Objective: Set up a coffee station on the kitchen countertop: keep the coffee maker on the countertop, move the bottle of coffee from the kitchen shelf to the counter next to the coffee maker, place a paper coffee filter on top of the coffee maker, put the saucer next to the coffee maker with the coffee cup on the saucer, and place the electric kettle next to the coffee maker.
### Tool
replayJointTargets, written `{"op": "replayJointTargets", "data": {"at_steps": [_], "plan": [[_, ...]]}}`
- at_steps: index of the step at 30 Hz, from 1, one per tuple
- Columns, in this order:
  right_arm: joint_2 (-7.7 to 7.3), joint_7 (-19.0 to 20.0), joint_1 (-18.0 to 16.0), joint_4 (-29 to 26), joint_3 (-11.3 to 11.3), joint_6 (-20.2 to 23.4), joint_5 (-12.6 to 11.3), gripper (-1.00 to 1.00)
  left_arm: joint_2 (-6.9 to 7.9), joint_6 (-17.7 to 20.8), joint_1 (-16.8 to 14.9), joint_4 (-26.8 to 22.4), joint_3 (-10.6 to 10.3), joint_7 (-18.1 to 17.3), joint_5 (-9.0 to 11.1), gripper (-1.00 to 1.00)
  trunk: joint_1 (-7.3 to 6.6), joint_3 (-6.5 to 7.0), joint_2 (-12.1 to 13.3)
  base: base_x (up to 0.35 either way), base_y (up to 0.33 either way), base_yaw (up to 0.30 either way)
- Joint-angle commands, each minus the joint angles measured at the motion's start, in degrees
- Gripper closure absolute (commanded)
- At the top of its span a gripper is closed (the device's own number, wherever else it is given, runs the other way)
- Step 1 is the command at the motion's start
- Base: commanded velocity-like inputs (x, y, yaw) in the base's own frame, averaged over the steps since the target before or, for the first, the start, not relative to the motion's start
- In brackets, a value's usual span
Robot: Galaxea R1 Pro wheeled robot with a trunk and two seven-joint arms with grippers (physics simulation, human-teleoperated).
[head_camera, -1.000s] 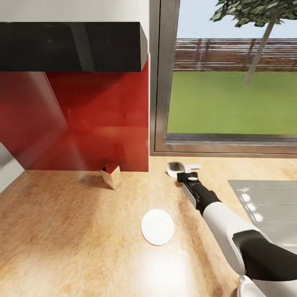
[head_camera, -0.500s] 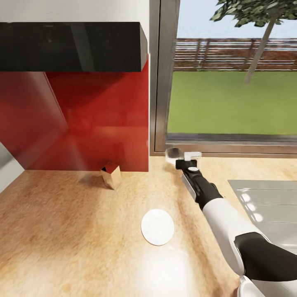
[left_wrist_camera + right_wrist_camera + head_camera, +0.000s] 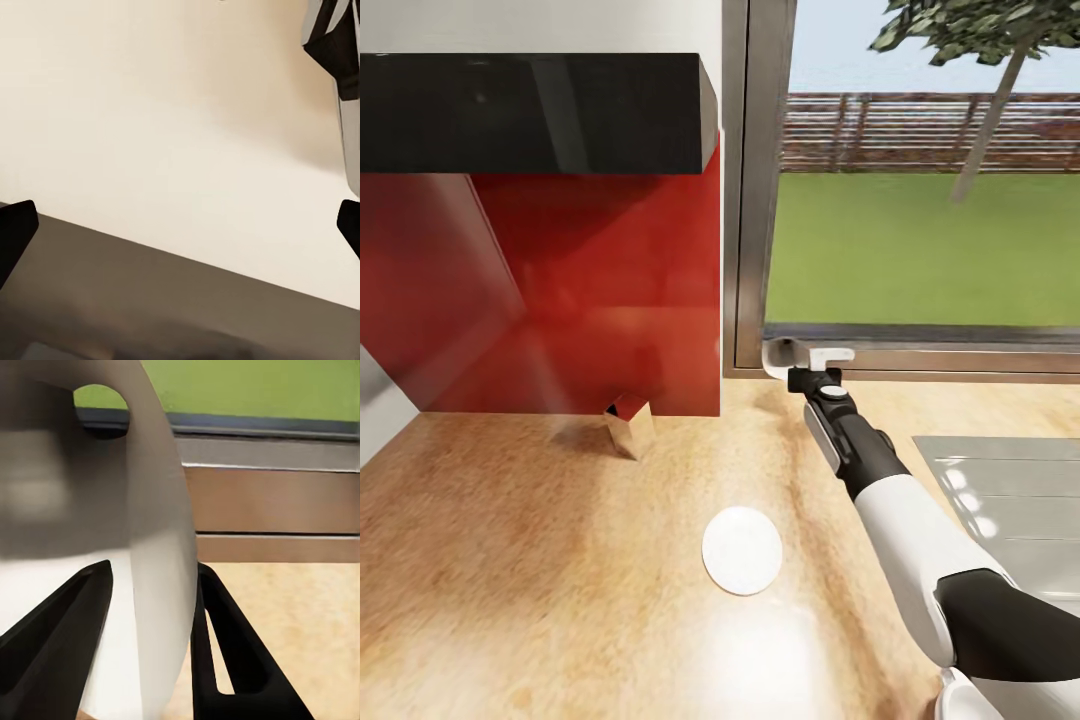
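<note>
The coffee cup (image 3: 782, 352), small and white, hangs above the kitchen countertop (image 3: 510, 570) close to the window sill, tilted on its side. My right gripper (image 3: 800, 366) is shut on it. In the right wrist view the coffee cup's wall (image 3: 90, 510) sits pinched between the two black fingers (image 3: 225, 652) of the right gripper (image 3: 154, 577). The saucer (image 3: 742, 550) lies flat on the countertop, nearer to me and left of the right arm. My left gripper (image 3: 180, 225) is open, its black fingertips far apart over a pale surface.
A small tan carton (image 3: 630, 426) stands by the red backsplash (image 3: 590, 290). A black wall cabinet (image 3: 530, 110) overhangs the back left. A steel sink drainer (image 3: 1010, 500) lies at the right, and the window frame (image 3: 760, 200) rises behind the cup.
My right gripper has lifted the coffee cup off the countertop and carried it up and back toward the window sill. The saucer and carton have not moved.
</note>
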Motion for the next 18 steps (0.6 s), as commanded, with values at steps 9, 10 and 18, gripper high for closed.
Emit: {"op": "replayJointTargets", "data": {"at_steps": [9, 10, 18], "plan": [[0.03, -0.5, -0.04, -0.19, 0.26, 0.27, -0.46, 1.0, 0.0, -0.31, -0.01, 0.14, 0.18, -0.06, 0.41, -1.0, 0.02, -0.06, -0.06, -0.038, -0.011, 0.0], [0.03, -0.5, -0.04, -0.18, 0.26, 0.27, -0.45, 1.0, 0.0, -0.31, -0.02, 0.14, 0.18, -0.06, 0.41, -1.0, 0.02, -0.06, -0.06, -0.16, -0.071, 0.0], [0.03, -0.66, -0.04, -0.03, 0.26, 0.31, -0.35, 1.0, -0.08, -0.39, 0.05, 0.06, 0.23, -0.06, 0.41, -1.0, 0.02, -0.06, -0.06, -0.254, -0.161, -0.201]]}}
